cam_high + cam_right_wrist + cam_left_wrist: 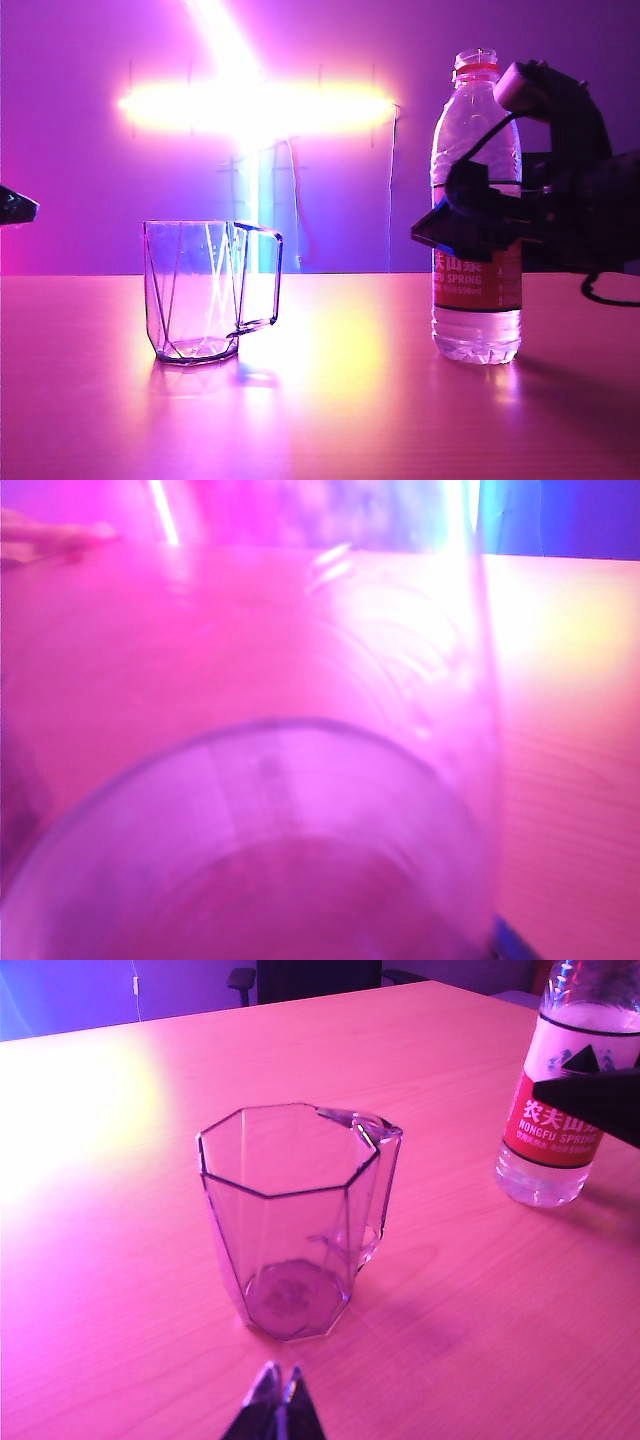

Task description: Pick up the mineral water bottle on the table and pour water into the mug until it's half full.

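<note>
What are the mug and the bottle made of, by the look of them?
The mug looks like clear glass or hard acrylic: sharp facets, glossy. The mineral water bottle seems thin clear plastic, ribbed near the base, with a printed red label. The right gripper reaches around it.

Right arm: comes in from the right edge of the exterior view, dark housing and a looping cable showing, wrist held roughly level. Right gripper (447, 228) sits at mid-height of the mineral water bottle (477, 210), dark fingers (432, 228) lying across its front; jaws stand wide, and no squeeze on the bottle can be seen. Its wrist camera is filled by the bottle wall at close range.

Left arm: only a dark tip at the left edge of the exterior view, well above the table. Left gripper (279, 1400) is held nearly level, fingertips pressed together, holding nothing.
</note>
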You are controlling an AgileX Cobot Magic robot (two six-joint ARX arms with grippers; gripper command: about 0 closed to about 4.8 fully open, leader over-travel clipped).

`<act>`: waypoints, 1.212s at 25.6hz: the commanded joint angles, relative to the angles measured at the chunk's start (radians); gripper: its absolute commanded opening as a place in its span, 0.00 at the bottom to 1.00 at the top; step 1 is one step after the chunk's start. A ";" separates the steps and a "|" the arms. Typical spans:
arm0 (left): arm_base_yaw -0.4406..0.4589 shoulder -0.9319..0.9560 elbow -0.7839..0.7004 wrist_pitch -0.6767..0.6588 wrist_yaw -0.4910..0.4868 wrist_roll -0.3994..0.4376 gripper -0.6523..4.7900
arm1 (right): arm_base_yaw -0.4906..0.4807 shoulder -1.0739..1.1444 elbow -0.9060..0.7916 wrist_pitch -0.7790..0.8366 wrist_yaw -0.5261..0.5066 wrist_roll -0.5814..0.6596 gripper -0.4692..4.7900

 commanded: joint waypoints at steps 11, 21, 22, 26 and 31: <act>0.000 -0.001 0.004 0.014 0.003 -0.003 0.12 | 0.001 0.003 0.023 0.010 0.006 0.003 0.71; 0.003 -0.001 0.004 0.013 0.003 -0.003 0.12 | 0.001 0.002 0.023 0.015 0.006 -0.005 0.60; 0.003 -0.001 0.004 0.013 0.003 -0.003 0.12 | 0.001 0.002 0.023 0.018 0.006 -0.005 0.60; 0.031 -0.001 0.004 0.013 0.004 -0.003 0.12 | 0.001 0.000 0.024 0.033 0.002 -0.011 0.60; 0.151 -0.012 0.004 0.009 0.002 -0.003 0.12 | 0.002 -0.043 0.034 0.003 -0.002 -0.119 0.60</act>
